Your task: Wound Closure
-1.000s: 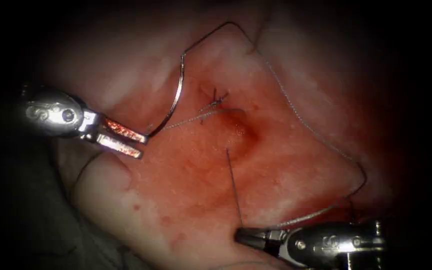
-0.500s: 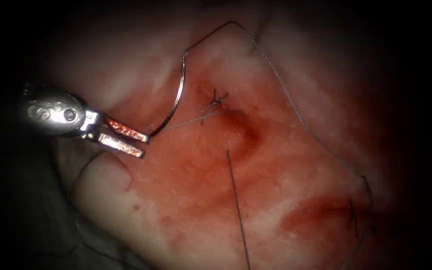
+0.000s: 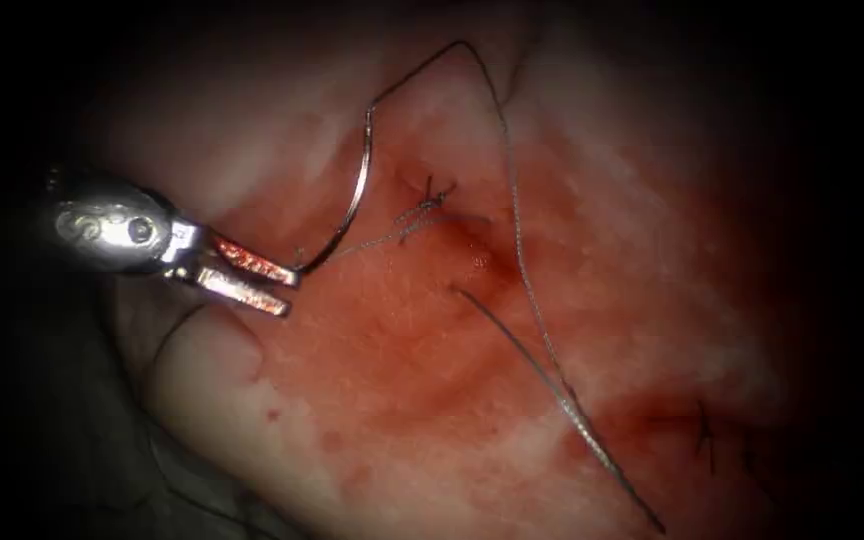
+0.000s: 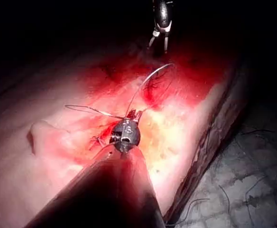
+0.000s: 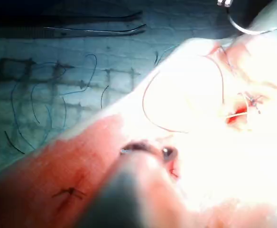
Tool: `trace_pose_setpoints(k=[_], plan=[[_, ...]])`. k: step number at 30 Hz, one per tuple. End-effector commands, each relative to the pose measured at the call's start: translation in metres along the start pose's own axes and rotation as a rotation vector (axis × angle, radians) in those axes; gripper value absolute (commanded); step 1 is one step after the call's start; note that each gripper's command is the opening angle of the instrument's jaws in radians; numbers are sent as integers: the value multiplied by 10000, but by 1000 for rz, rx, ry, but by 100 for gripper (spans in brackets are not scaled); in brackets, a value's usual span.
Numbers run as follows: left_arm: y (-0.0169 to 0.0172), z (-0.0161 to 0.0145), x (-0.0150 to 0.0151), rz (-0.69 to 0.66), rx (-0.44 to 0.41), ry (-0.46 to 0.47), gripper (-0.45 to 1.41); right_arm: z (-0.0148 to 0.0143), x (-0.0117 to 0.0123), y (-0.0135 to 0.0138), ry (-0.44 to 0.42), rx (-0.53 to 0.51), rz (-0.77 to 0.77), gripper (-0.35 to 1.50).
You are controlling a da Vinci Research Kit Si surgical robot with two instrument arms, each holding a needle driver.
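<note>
While the left hand (image 3: 277, 285) sits to the left of the cut, its two prongs clamp one end of the curved needle (image 3: 357, 195), which arcs up and away from the hand above the tissue (image 3: 372, 400) and is not in it. From the needle's far end the thread (image 3: 517, 230) climbs to a peak near the top of the endoscope view, then drops steeply past the right of the cut and runs down toward the lower right edge. A second strand (image 3: 522, 350) leaves the tissue just below the wet red hollow of the cut (image 3: 477, 250) and slants down to join the first. A tied stitch (image 3: 430, 200) with short dark ends sits at the upper end of the cut, and a fine strand goes from it toward the left hand. Red fluid (image 3: 422, 330) stains the tissue around and below the cut. An older dark stitch (image 3: 704, 435) lies on the tissue at the lower right.

Seen from the left wrist view, the left hand (image 4: 133, 114) holds the needle (image 4: 145, 85), and the right hand (image 4: 160, 43) hangs farther off above the tissue (image 4: 58, 161) with its prongs apart, holding nothing. Seen from the right wrist view, loose cut ends of thread (image 5: 43, 99) lie on the tabletop (image 5: 105, 52) beside the tissue (image 5: 200, 95).
</note>
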Motion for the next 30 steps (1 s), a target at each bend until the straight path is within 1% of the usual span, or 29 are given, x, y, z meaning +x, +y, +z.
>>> trace_pose_setpoints(k=[1,2,4,6,7,8,9,10,13,14,15,16,20,23,25,26,27,28,29,30], plan=[[1,12,-5,1,-7,4,-45,7,12,24,47,-56,67,121],[1,12,-5,1,-7,4,-45,7,12,24,47,-56,67,121],[3,17,-6,-3,-19,1,-45,15,29,33,103,-88,118,123],[4,21,-7,-1,-26,-2,-45,30,48,33,157,-92,113,126],[3,22,-8,0,-27,-2,-45,48,64,26,217,-40,117,125],[3,22,-8,0,-27,-1,-45,61,73,20,256,-8,103,120],[2,21,-8,1,-28,-1,-45,81,84,12,291,2,78,118],[2,21,-8,1,-28,-1,-45,81,84,12,291,2,78,118],[2,21,-8,1,-28,-1,-45,116,97,3,323,12,48,118],[2,22,-8,1,-28,-1,-45,142,102,-2,341,24,40,118],[2,22,-8,0,-28,-1,-45,156,103,-5,347,34,34,118],[2,22,-8,0,-27,-1,-45,164,104,-7,348,37,30,118],[0,25,-8,-1,-25,-2,-45,212,102,-17,350,44,8,116],[0,27,-8,0,-24,-3,-45,241,101,-20,347,50,-8,114],[1,28,-8,1,-24,-3,-45,256,99,-21,346,73,-20,101],[1,28,-8,-5,-24,-3,-45,265,98,-23,346,94,-30,83],[1,27,-8,-5,-24,-3,-45,277,97,-25,343,119,-34,56],[1,27,-8,-5,-24,-3,-45,277,97,-25,343,119,-34,56],[1,27,-8,-4,-25,-2,-45,284,96,-27,342,130,-34,32],[1,27,-8,-4,-25,-2,-45,288,96,-27,346,139,-36,15]])
